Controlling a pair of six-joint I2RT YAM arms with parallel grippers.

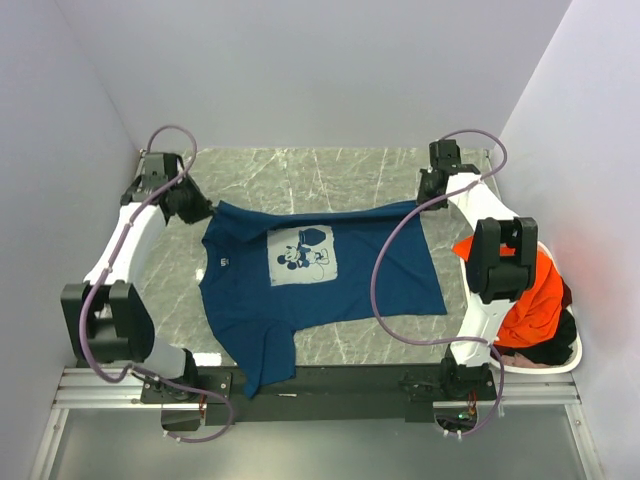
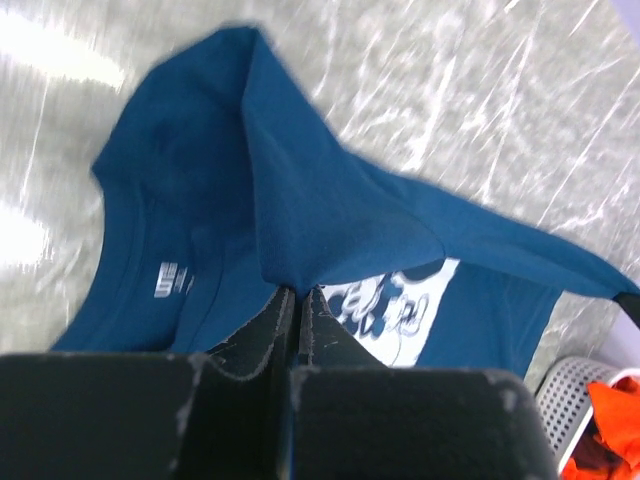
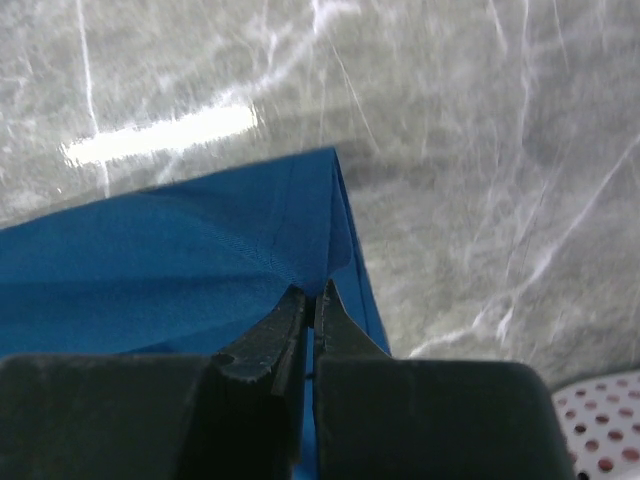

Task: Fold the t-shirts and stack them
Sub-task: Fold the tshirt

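A navy blue t-shirt (image 1: pixel 330 290) with a pale cartoon-mouse print (image 1: pixel 301 255) lies spread on the marble table, one sleeve hanging over the near edge. My left gripper (image 1: pixel 200 212) is shut on its far left edge, cloth pinched at the tips (image 2: pixel 298 290). My right gripper (image 1: pixel 425 200) is shut on its far right corner, cloth pinched at the tips (image 3: pixel 313 295). The far edge is stretched taut between the grippers. The shirt (image 2: pixel 330 210) shows its collar label in the left wrist view and its corner (image 3: pixel 200 260) in the right wrist view. An orange t-shirt (image 1: pixel 535 300) lies in the basket over dark cloth.
A white oval plastic basket (image 1: pixel 565 362) stands at the right table edge, also in the left wrist view (image 2: pixel 575 395). The marble table (image 1: pixel 330 170) is walled at the back and both sides. The right arm's cable loops over the shirt.
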